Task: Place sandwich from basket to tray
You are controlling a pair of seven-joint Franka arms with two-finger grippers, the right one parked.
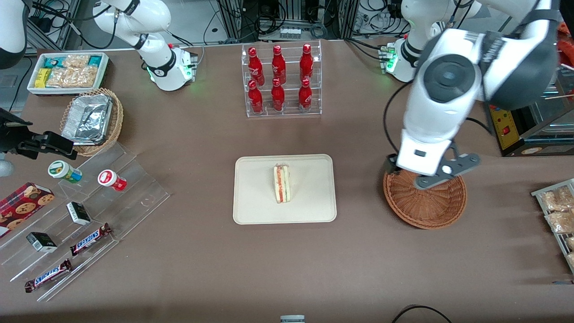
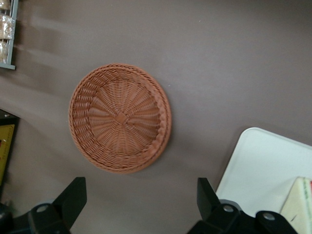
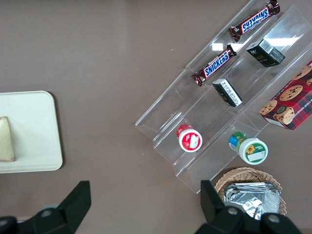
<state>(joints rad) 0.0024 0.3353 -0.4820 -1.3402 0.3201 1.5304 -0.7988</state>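
Note:
The sandwich [image 1: 281, 184] stands on its edge in the middle of the cream tray [image 1: 251, 202], its red, orange and green filling showing. The reddish-brown wicker basket [image 1: 430, 206] sits beside the tray, toward the working arm's end of the table, with nothing in it. My left gripper [image 1: 401, 172] hovers above the basket's rim, at the edge farther from the front camera. In the left wrist view the gripper [image 2: 141, 187] is open and empty over bare table, with the basket [image 2: 119, 119], a tray corner [image 2: 263, 161] and the sandwich tip [image 2: 300, 202] in sight.
A clear rack of red bottles [image 1: 280, 80] stands farther from the front camera than the tray. A stepped acrylic shelf of snacks [image 1: 89, 215], a tan basket with foil container [image 1: 92, 119] and a white bin [image 1: 67, 72] lie toward the parked arm's end. A snack rack [image 1: 558, 215] lies toward the working arm's end.

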